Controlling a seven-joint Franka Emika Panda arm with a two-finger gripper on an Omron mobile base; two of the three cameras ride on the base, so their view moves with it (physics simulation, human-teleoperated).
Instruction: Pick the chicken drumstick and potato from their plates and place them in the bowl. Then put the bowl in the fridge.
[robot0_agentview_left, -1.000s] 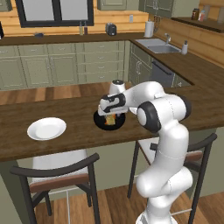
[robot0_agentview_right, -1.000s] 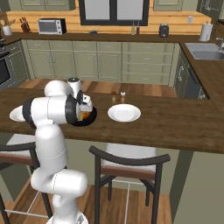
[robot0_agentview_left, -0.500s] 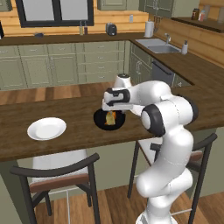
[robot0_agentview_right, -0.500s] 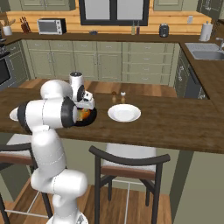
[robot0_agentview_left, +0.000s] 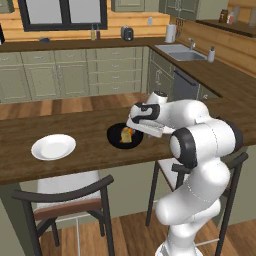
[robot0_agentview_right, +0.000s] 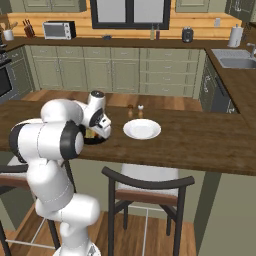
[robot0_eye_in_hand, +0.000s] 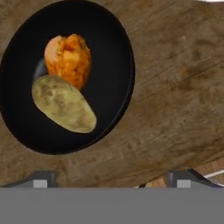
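Pincer spread wide, holding nothing, tips apart above the wooden bench. Beyond them, black bowl on the bench holds potato touching chicken drumstick. Farther left, an empty white plate.

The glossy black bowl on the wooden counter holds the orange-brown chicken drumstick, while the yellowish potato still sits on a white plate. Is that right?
Not quite. The yellowish potato is not on a plate: the hand view shows it inside the glossy black bowl, touching the orange-brown chicken drumstick. The bowl is indeed on the wooden counter.
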